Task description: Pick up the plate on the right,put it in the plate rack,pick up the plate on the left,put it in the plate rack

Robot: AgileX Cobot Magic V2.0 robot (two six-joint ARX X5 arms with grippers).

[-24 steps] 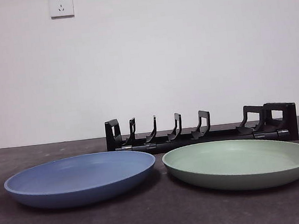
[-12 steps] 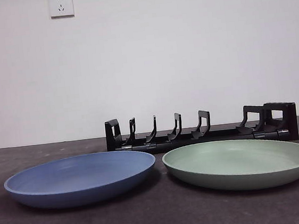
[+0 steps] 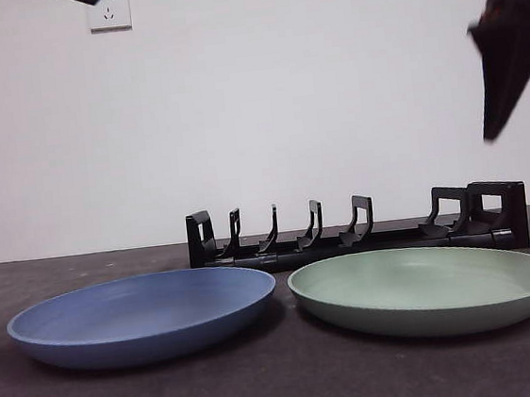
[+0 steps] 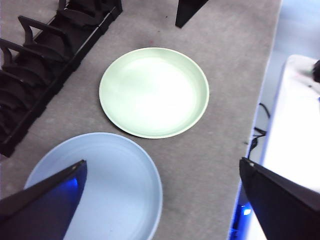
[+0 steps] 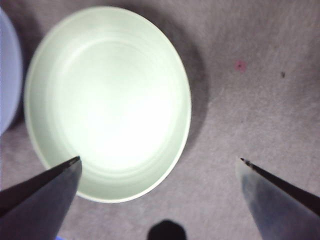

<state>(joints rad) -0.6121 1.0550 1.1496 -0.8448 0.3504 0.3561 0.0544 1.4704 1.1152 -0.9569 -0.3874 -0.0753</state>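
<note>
Jaws wide, the right gripper point(image 5: 157, 167) hovers above the green plate point(image 3: 427, 288); plate rack point(image 3: 357, 229) empty, both plates unplaced.

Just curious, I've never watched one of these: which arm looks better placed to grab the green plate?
The right, probably. Its open right gripper hangs above the green plate, while the left gripper looks over both it and the blue plate.

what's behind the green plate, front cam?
Behind the green plate: the plate rack, its prongs holding nothing, then bare wall. The plate's rim hides part of the rack's base. The right gripper hangs open above.
</note>
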